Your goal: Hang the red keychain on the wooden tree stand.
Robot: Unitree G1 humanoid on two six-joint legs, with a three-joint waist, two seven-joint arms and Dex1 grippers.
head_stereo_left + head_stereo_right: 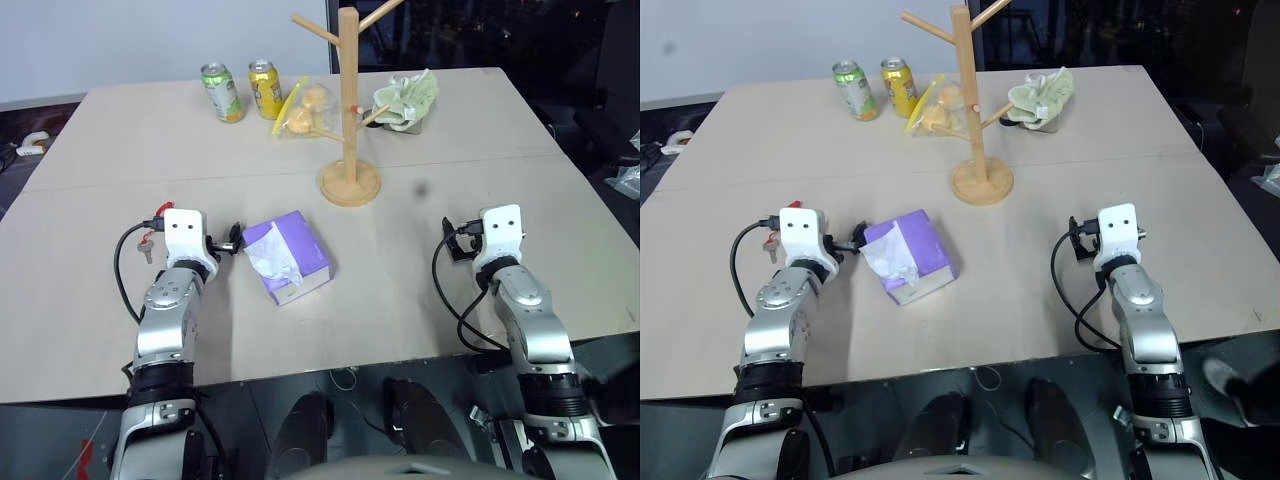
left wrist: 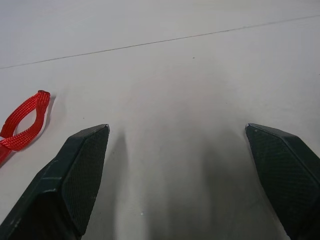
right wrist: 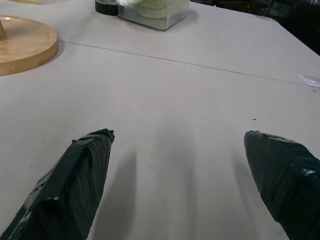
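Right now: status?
Both grippers open, empty. Red keychain on table beside left gripper. Tree stand far side; tissue box between.

The red keychain (image 2: 22, 122) is bright woven red on the pale beige tabletop (image 1: 420, 290). The wooden tree stand (image 1: 349, 110) is light tan. One can is green (image 1: 222, 93), one yellow (image 1: 265, 89); the tissue box (image 1: 288, 257) is purple.

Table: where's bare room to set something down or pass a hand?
Bare: the stretch between the purple tissue box and the right end effector, and the right side past the wooden tree stand. Crowded: the far edge, with cans, snack bag and green cloth.
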